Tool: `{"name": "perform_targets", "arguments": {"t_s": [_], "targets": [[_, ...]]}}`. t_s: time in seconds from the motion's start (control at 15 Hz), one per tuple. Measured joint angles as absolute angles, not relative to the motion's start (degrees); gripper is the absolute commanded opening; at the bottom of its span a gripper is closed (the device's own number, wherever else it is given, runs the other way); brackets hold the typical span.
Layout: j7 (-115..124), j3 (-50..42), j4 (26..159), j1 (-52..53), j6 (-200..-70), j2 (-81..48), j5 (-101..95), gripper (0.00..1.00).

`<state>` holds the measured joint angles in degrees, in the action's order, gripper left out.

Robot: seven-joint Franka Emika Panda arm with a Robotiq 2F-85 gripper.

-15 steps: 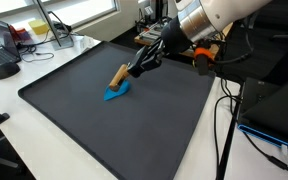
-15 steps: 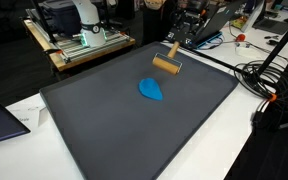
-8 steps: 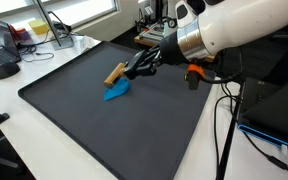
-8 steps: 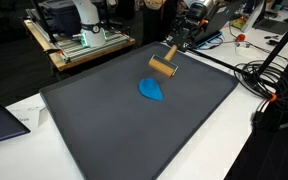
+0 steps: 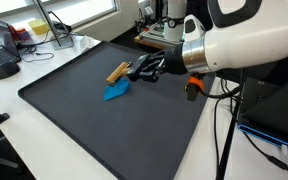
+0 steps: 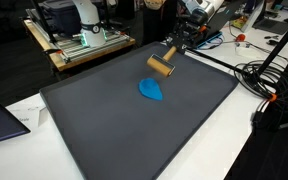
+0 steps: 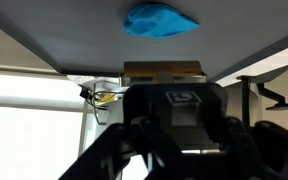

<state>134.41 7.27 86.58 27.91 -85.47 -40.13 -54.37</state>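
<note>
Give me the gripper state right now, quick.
Gripper: closed, holding the wooden tool by its handle, near the blue object.

wrist view — gripper [image 7: 166, 92] body covers most of the wooden block [image 7: 164, 69], only a top strip shows | spot where the fingers pinch it is hidden, dark, blurred | in an exterior view: arm [image 5: 246, 42] cut off at top and right edges | in an exterior view: gripper [image 6: 180, 42] tiny against clutter — fingers indistinct
</note>
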Motion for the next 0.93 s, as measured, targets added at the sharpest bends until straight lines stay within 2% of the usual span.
{"name": "perform_targets", "arguments": {"t_s": [0.6, 0.93], "targets": [[133.3, 7.5, 83.1, 27.5, -84.9, -41.9, -53.2, 0.23], [126.4, 8.1, 84.0, 23.2, -90.4, -37.7, -47.6, 0.23]]}}
